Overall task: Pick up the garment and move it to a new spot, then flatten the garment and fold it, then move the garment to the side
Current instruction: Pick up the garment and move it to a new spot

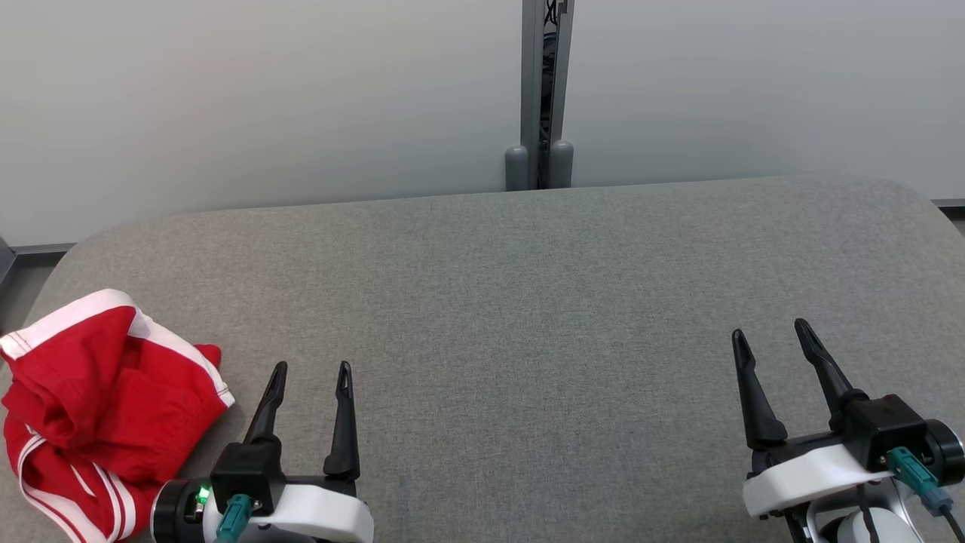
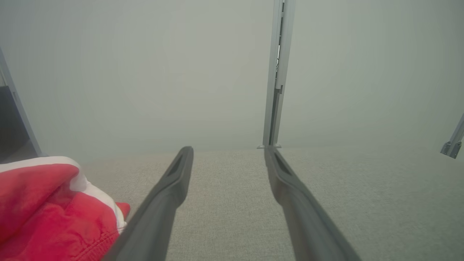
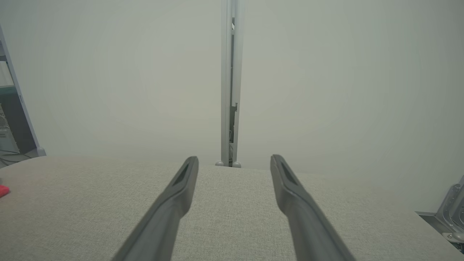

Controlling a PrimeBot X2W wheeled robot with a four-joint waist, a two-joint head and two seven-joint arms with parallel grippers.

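crumpled garment [image 1: 98, 407], just beside left gripper [image 1: 311, 368]

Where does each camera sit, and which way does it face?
Head: high on the robot, looking down at the grey surface; left gripper, right gripper at the bottom.
Left wrist: low along its own fingers toward the pale wall; red garment at left.
Right wrist: likewise, along its own fingers.
Shared: both wrist views show the grey post.
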